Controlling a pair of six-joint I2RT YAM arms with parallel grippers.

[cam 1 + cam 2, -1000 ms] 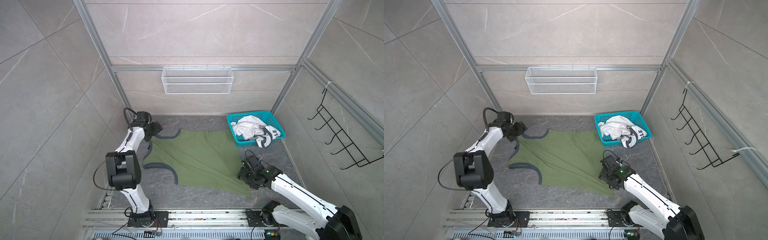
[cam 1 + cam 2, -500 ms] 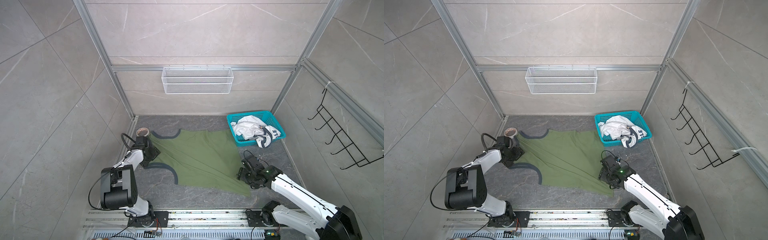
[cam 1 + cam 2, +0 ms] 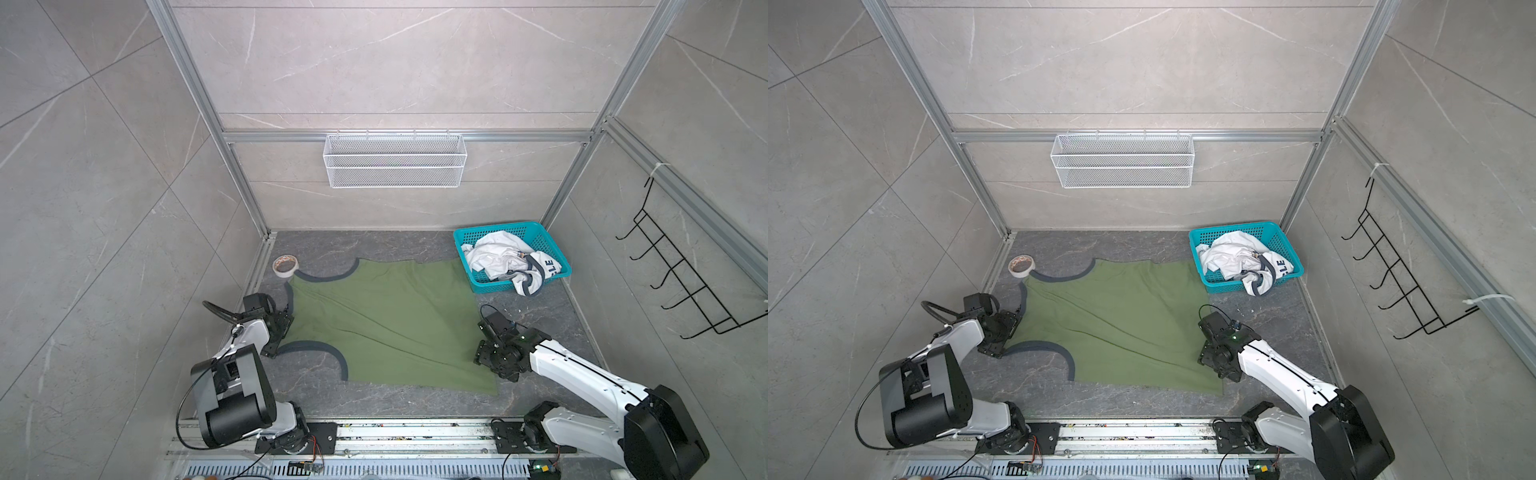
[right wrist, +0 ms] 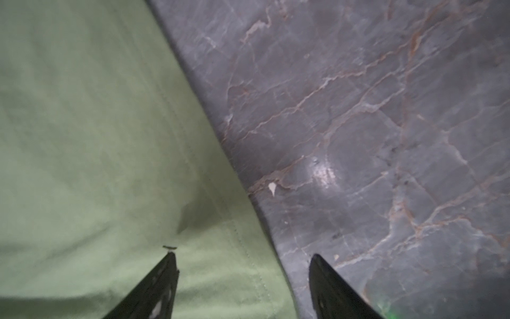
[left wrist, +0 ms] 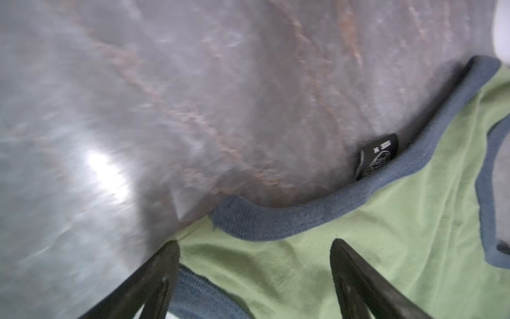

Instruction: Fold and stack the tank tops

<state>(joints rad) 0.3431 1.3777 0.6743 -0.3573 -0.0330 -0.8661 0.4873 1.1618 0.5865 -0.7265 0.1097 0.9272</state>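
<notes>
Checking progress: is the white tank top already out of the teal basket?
No, the white tank top lies crumpled in the teal basket.

A robotics lab test cell, dressed up as a laundry corner. Pale grey marble-look wall panels (image 3: 395, 62) sit in a bare aluminium-profile frame (image 3: 206, 112) (its posts stand in plain sight at the corners). A white-and-black left robot arm (image 3: 249, 336) and its twin, the right robot arm (image 3: 582, 374), are bolted to a slotted aluminium rail (image 3: 415, 434) at the near edge, with a small bare circuit board (image 3: 305, 466) below it. The homely props are a white wire-mesh wall basket (image 3: 395, 162), a black wire hook rack (image 3: 684, 261) and an olive green cloth tank top (image 3: 386, 324) spread on the dark grey veined stone-look floor (image 3: 395, 245).
</notes>
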